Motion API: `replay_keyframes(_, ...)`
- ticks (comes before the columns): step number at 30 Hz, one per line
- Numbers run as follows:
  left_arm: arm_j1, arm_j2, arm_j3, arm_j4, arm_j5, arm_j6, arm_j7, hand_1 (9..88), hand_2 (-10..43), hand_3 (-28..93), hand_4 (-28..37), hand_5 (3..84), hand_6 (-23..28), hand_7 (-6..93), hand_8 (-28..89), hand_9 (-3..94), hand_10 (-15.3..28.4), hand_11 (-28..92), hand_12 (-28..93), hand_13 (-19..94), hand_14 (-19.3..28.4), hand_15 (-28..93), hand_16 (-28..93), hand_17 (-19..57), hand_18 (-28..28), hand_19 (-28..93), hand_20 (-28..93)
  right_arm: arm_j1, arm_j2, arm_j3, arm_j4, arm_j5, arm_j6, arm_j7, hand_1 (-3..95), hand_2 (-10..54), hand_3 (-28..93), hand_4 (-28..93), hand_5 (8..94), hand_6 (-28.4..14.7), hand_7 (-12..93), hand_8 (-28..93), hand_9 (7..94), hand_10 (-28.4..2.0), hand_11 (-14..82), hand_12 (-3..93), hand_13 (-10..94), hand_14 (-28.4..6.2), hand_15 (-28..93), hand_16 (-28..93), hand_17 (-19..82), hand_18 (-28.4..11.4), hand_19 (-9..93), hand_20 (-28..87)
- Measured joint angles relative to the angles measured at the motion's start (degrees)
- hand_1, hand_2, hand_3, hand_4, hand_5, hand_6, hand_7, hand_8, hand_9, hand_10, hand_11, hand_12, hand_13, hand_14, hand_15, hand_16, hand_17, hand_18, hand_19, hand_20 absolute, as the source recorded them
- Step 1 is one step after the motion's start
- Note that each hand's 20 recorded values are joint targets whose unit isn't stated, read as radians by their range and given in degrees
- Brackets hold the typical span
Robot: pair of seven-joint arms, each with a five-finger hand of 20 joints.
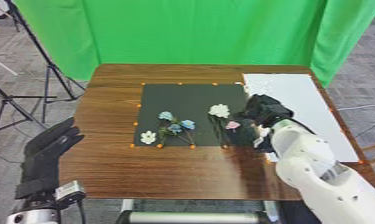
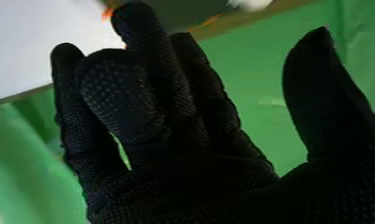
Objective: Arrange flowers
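Right hand (image 1: 269,106), relaxed and open, at the right side of a dark mat (image 1: 188,94); left hand (image 1: 47,150), nearly closed, by the table's (image 1: 103,170) left edge; blue flowers (image 1: 175,128), white flowers (image 1: 219,110) and pink flower (image 1: 232,125) lying on the mat.

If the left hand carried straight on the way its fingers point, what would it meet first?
Possibly the green curtain beyond the table. I can't judge the hand's height, but it may pass over the table's edge.

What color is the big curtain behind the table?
It's bright green. You can see the curtain best in the head view.
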Motion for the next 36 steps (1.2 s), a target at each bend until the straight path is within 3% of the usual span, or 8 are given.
replay_keyframes(6,0.0,0.02,0.00,0.02,-0.01,0.17,0.23,26.3,3.9,83,-19.7,41.1,10.6,15.6,-11,32.6,18.9,37,6,23,26.2,64,-18,-10.0,21.3,58,5,-4.9,0.8,7.6,-3.5,4.5,3.9,1.2,19.9,8.1,79,-22,53.9,-11.3,12,-9,59.5,-23.5,24.4,15.5,60,-18.3,72,14,20,-28.4,80,-14)
replay_keyframes(13,-0.1,0.31,0.40,0.30,-0.01,1.08,0.55,26.3,3.8,83,-19.6,40.5,10.2,15.9,-11,31.1,18.4,35,6,20,24.6,61,-18,-10.1,21.0,57,4,-8.9,1.3,10.5,-3.1,11.6,13.3,0.5,19.6,9.8,81,-23,53.8,-9.7,14,-10,55.4,-22.8,21.9,14.5,51,-21.6,64,10,16,-28.4,77,-14)
replay_keyframes(16,-0.5,0.97,0.11,0.55,0.22,1.10,-0.24,26.5,3.8,83,-19.5,40.6,10.2,15.9,-11,31.7,18.7,35,6,20,24.7,62,-17,-10.2,21.0,57,4,-8.8,0.7,12.5,-2.0,10.0,8.7,0.1,20.6,9.5,81,-23,54.3,-8.9,14,-10,55.5,-22.6,21.1,14.6,50,-21.8,64,9,16,-28.4,75,-13)
replay_keyframes(19,-1.1,2.15,-0.73,0.95,0.42,1.10,-1.86,26.6,3.7,83,-19.2,40.5,10.2,15.9,-11,31.9,18.8,36,6,20,24.7,62,-17,-10.2,20.9,57,4,-8.2,0.0,15.8,-1.5,5.3,-3.9,-0.8,21.1,9.3,81,-23,54.7,-8.5,14,-11,57.2,-22.1,20.7,15.2,51,-21.8,63,9,15,-28.4,73,-7)
replay_keyframes(22,-1.7,3.84,-2.17,1.45,0.69,1.07,-4.79,26.5,3.5,83,-19.0,40.4,10.3,15.7,-11,32.0,19.0,36,6,20,24.9,62,-17,-10.3,20.9,57,4,-7.1,0.1,17.5,-1.1,2.8,-14.0,-1.2,22.0,8.9,81,-23,56.0,-8.0,14,-11,58.7,-21.7,20.7,15.1,51,-21.5,62,9,15,-28.4,73,-6)
replay_keyframes(27,-2.5,6.24,-5.98,2.23,1.99,0.64,-10.59,26.7,3.5,82,-18.9,40.6,10.3,15.6,-11,32.4,19.2,36,6,20,25.0,62,-17,-10.4,20.9,57,4,-6.1,0.6,18.0,-0.1,3.2,-15.9,-0.5,22.2,8.8,81,-23,55.8,-8.0,14,-11,58.6,-21.6,20.8,15.1,51,-21.4,62,10,15,-28.4,73,-5)
replay_keyframes(33,-3.4,6.94,-8.66,3.23,1.95,-0.44,-10.91,26.5,3.2,82,-18.5,40.5,10.3,15.5,-11,33.4,19.5,36,6,21,25.5,62,-17,-10.4,21.0,57,5,-6.1,1.2,18.1,0.5,3.2,-14.4,0.2,22.4,8.6,81,-23,55.1,-7.9,14,-11,58.0,-21.6,20.7,15.2,51,-21.5,62,10,14,-28.4,72,-4)
replay_keyframes(36,-3.4,7.04,-9.92,3.90,-0.15,-2.70,-10.38,26.5,3.0,82,-18.6,40.5,10.4,15.3,-10,33.7,19.7,36,7,22,25.7,63,-17,-10.4,21.2,58,5,-6.1,1.2,17.9,0.6,3.2,-13.9,0.5,22.5,8.6,81,-23,55.1,-7.9,14,-11,57.9,-21.6,20.5,15.1,51,-21.5,62,10,14,-28.4,72,-3)
